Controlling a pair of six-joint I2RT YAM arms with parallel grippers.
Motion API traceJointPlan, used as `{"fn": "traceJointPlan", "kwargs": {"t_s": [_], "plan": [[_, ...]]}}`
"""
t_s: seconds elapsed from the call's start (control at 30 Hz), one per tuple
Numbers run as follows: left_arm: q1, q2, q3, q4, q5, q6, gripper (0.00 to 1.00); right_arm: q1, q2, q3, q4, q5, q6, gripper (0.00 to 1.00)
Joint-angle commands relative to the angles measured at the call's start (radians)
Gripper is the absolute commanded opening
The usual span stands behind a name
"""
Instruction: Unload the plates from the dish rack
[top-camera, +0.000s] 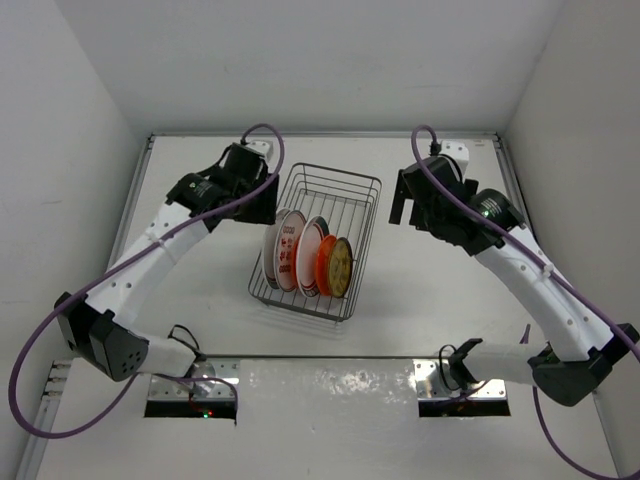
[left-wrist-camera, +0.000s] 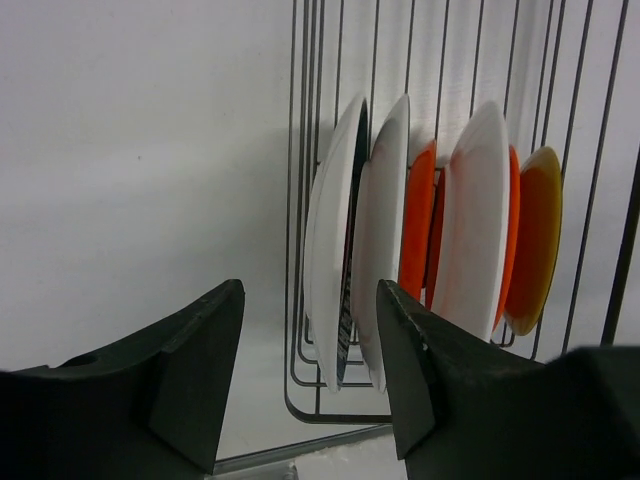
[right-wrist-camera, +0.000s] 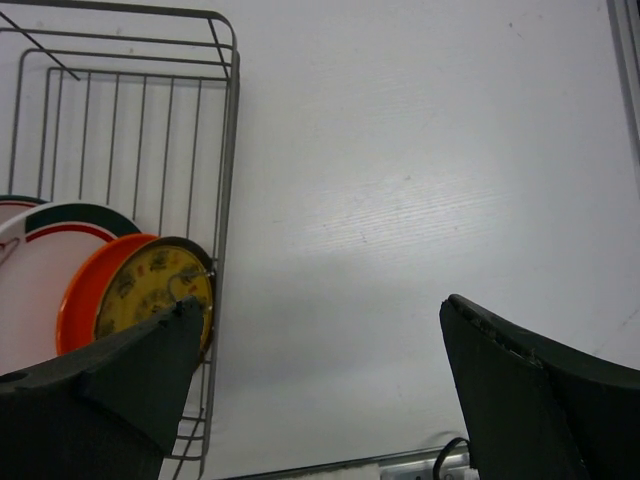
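The dish rack sits centrally, reachable from both sides. The plates stand on edge in a row inside it, rims exposed for pinching. The left gripper and right gripper flank the rack, jaws spread, holding nothing.

Dim, uneven overhead light in both wrist views. White surface muted light grey, w/ soft sheen ahead of right gripper. Faint grey shadow beside dish rack, ahead of left gripper. Gripper fingers dark, slightly soft; plates sharp.
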Motion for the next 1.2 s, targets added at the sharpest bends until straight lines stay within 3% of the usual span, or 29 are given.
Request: {"fn": "traceJointPlan", "kwargs": {"t_s": [0.0, 0.43, 0.6, 1.03, 1.17], "plan": [[-0.008, 0.006, -0.023, 0.031, 0.05, 0.033, 0.52, -0.01, -0.023, -0.025, 0.0, 0.021, -0.021, 0.99], [-0.049, 0.051, -0.163, 0.073, 0.032, 0.038, 0.27, -0.019, -0.042, -0.047, 0.02, 0.008, -0.04, 0.99], [-0.077, 0.069, -0.092, 0.005, -0.04, 0.021, 0.0, -0.023, -0.043, -0.039, 0.018, 0.015, -0.043, 0.99], [-0.077, 0.094, 0.342, -0.208, -0.37, -0.047, 0.0, -0.024, -0.024, -0.007, 0.01, 0.016, -0.071, 0.99], [-0.075, 0.106, 0.405, -0.237, -0.629, -0.088, 0.0, -0.026, -0.011, 0.015, 0.01, 0.01, -0.084, 0.99]]}}
